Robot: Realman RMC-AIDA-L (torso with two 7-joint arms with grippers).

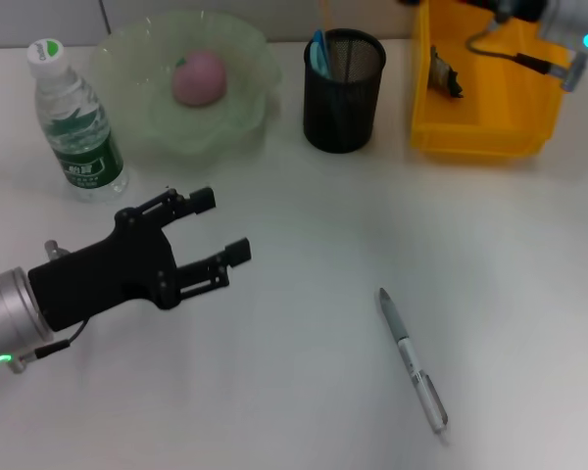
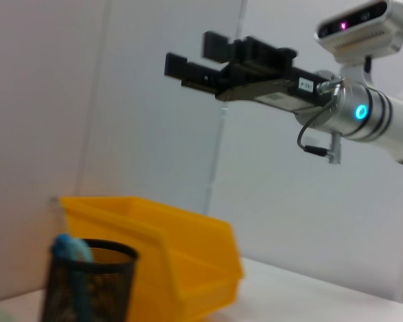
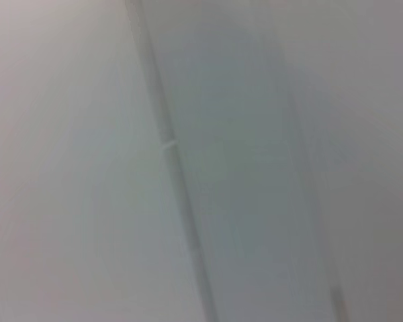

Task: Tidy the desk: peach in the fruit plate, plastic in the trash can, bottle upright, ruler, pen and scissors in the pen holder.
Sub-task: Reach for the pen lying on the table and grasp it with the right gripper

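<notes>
Left gripper (image 1: 214, 233): lowest in the head view, hovering over the bench (image 1: 304, 245) on the robot's left side; fingers spread wide, nothing between them.
Pen (image 1: 412, 357): lying flat on the bench toward the robot's right and nearer the robot than the left gripper; long axis runs diagonally, tip toward the far left, cap end toward the near right.
Right gripper (image 2: 208, 64): raised above the yellow bin (image 1: 480, 88) at the far right; jaws parted, empty.
Pen holder (image 1: 344, 90): upright at the far centre, blue item already inside.
Peach (image 1: 198, 77): resting in the fruit plate (image 1: 127, 59).
Bottle (image 1: 76, 122): upright, beside the plate.
Judgement: pen is the outstanding item; the left gripper is lower and appears nearer.
</notes>
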